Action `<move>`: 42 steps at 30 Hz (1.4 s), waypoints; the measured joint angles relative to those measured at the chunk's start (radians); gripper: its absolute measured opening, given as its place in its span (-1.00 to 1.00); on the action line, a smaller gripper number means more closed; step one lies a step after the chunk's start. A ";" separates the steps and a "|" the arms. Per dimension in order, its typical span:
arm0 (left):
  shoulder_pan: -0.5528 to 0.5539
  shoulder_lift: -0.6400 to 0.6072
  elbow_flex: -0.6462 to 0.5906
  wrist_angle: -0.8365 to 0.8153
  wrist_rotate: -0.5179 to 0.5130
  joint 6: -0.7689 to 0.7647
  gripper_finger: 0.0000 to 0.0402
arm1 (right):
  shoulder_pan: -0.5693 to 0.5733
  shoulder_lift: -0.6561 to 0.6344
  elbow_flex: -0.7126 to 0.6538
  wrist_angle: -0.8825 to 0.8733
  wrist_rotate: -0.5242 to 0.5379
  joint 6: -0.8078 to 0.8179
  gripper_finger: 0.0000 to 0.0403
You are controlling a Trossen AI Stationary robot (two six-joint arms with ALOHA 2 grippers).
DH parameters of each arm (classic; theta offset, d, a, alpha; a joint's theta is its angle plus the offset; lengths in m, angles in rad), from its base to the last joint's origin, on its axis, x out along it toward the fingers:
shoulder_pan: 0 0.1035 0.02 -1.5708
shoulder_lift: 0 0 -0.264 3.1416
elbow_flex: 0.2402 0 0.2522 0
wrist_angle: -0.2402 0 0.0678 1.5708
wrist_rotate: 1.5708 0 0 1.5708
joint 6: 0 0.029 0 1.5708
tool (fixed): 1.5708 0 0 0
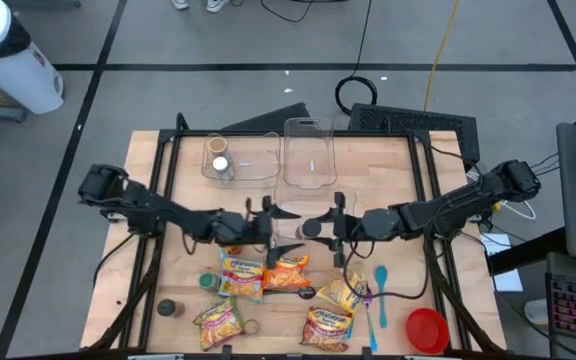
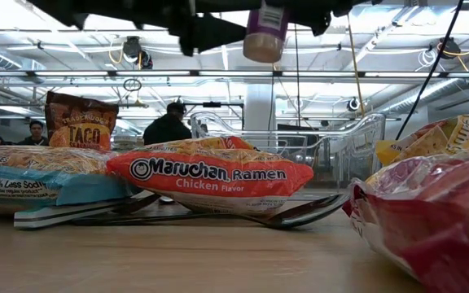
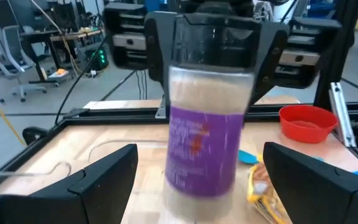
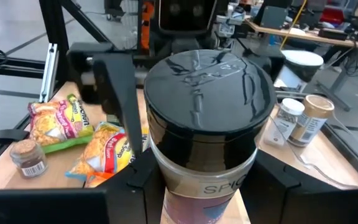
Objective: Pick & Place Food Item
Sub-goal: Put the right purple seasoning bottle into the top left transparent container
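progress: spice jar (image 3: 205,134) lifted off table, hanging mid-air at centre; placing not yet done
right gripper (image 1: 320,228): clamping jar near its black lid
left gripper (image 1: 281,225): fingers spread wide, facing jar, holding nothing
bins: clear bins (image 1: 309,152) behind, likely target
around: ramen packets (image 1: 287,272) lying below; red bowl (image 1: 427,329) well apart
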State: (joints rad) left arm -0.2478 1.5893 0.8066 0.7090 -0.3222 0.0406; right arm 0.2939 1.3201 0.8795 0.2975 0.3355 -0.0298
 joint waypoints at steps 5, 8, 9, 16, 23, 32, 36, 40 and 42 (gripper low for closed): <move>0.008 0.072 0.060 -0.002 0.000 -0.002 0.75 | 0.013 0.000 0.000 0.030 0.000 -0.012 -0.24; 0.012 0.090 0.076 -0.003 0.000 -0.021 0.75 | 0.028 0.000 0.000 0.043 -0.001 -0.027 -0.26; 0.013 0.090 0.077 -0.003 0.003 -0.025 0.74 | 0.033 0.000 0.000 0.044 0.000 -0.029 -0.26; 0.011 0.086 0.082 0.002 0.016 -0.034 0.22 | 0.041 -0.001 0.000 0.049 0.008 -0.037 -0.14; 0.012 0.086 0.083 0.023 0.030 -0.022 -0.16 | 0.042 -0.046 0.001 -0.038 0.005 -0.121 0.09; 0.066 0.083 0.079 0.166 0.214 -0.011 -0.16 | 0.044 -0.132 -0.112 0.117 -0.002 -0.086 0.25; 0.092 0.086 0.079 0.159 0.235 -0.035 -0.16 | 0.034 -0.092 -0.211 0.434 -0.060 -0.113 0.29; 0.099 0.085 0.079 0.161 0.271 -0.040 -0.16 | 0.018 -0.023 -0.226 0.572 -0.074 -0.117 0.29; 0.101 0.086 0.079 0.159 0.273 -0.039 -0.16 | 0.005 0.005 -0.212 0.571 -0.079 -0.115 0.28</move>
State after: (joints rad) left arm -0.1471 1.6755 0.8852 0.8677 -0.0496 0.0019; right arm 0.2990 1.3251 0.6672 0.8683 0.2563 -0.1449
